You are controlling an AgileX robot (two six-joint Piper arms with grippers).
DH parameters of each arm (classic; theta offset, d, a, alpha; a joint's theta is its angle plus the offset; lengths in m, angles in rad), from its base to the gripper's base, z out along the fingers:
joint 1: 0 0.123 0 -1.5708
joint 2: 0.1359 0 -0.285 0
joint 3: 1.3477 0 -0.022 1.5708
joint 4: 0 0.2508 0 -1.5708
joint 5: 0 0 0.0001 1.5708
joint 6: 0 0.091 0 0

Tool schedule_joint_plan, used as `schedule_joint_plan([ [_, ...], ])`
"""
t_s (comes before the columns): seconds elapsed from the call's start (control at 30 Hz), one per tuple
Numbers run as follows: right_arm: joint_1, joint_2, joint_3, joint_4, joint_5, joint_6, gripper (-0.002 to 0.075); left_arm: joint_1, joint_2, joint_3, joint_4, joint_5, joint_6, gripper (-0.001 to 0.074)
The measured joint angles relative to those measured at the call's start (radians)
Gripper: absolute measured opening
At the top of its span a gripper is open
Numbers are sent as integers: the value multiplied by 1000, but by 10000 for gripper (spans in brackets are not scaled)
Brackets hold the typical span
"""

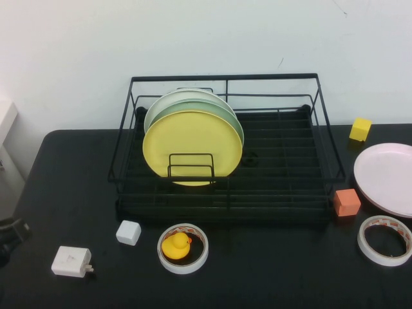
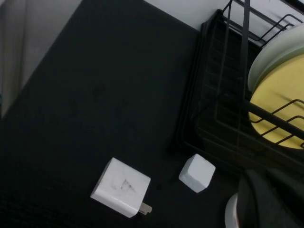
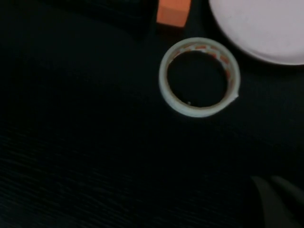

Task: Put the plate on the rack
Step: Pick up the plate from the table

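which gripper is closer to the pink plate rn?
Right. The plate lies at the table's right edge beside the rack; the right gripper hangs near it, in front of the tape roll. The left gripper sits at the far left edge.

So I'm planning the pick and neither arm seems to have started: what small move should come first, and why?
Probably swing the right gripper, seen only at its wrist view's edge, over the round pale pink plate. It lies flat at the table's right edge, outside the black wire rack, beside the orange block. The left gripper sits far off near the white charger.
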Motion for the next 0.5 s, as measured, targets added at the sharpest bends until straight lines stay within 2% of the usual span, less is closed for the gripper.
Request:
schedule_joint_plan([
  [0.27,-20,324,-263,44,44,7,1,0,2,0,-29,-4,0,-3],
  [0.5,-154,580,-546,204,167,19,125,0,2,0,-46,0,0,-2],
])
